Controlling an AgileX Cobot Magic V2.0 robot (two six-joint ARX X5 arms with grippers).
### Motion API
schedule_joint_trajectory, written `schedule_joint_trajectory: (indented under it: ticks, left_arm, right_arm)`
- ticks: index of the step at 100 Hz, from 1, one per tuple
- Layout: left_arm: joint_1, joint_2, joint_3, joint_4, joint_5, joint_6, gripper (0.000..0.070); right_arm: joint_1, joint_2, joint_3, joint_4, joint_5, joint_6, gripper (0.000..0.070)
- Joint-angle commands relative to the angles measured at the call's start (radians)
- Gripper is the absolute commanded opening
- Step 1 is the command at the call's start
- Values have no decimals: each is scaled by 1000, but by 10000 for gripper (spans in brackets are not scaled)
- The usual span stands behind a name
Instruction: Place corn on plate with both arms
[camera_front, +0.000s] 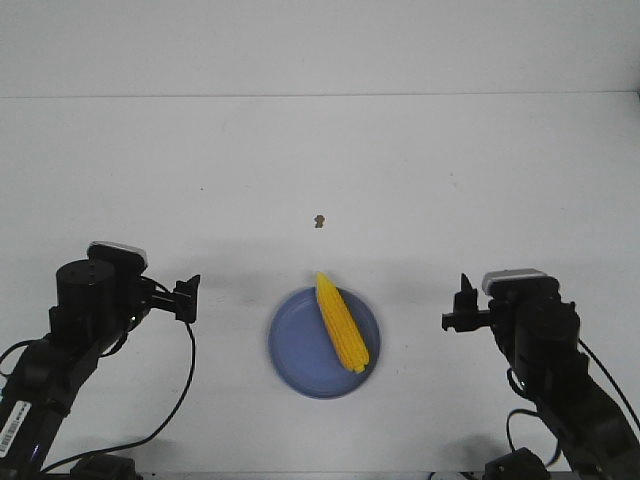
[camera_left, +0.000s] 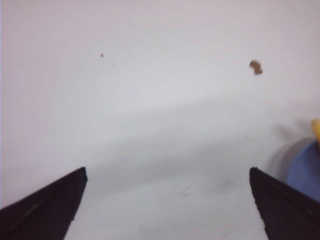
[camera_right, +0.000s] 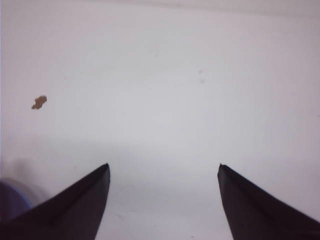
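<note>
Ok so from my front cam: the corn (camera_front: 340, 322) is lying on the plate (camera_front: 295, 350), which sits low-center on the white table (camera_front: 320, 160). Cob runs diagonal, narrow tip poking over the rim around 12 o'clock, fat end down toward 4 o'clock, so it covers the right half of the plate & the left half is bare blue.

Left gripper (camera_front: 186, 297) is parked off at the plate's 9 o'clock, well apart from it, holding nothing. Left wrist cam shows both fingers (camera_left: 47, 210) spread wide w/ only bare table between them, plus a sliver of blue plate and a bit of yellow at the frame edge.

Right gripper (camera_front: 462, 305) sits at the plate's 3 o'clock, also clear of it, nothing in it. Right wrist cam: fingers (camera_right: 70, 210) spread apart, just table between, blurry bit of plate in the corner.

Tiny brown speck (camera_front: 318, 220) on the table past the plate at 12 o'clock, not touching anything. Shows in both wrist cams too.
</note>
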Motion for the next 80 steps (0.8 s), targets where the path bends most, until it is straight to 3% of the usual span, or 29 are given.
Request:
schedule_joint_trajectory:
  ticks: [1,40,58,69,80]
  left_arm:
    - [0,-18,9,10,-3,-7,651]
    - [0,-343,-260,159,-3,-98,605]
    - [0,-470,-327,140,-3,-109,519]
    - [0,-505,-327,136,-3,-108,420]
    - [0,-524,-327,134,-3,-108,218]
  right_arm:
    - [-3,-80,-37,25,3,-21,456]
    - [-4,-443,-209,0,-4,2,456]
    - [-4,-470,-216,4,-3,2,445]
    - [-4,-469,-216,10,-1,1,284]
    - [-4,-469,-216,11,8,1,102]
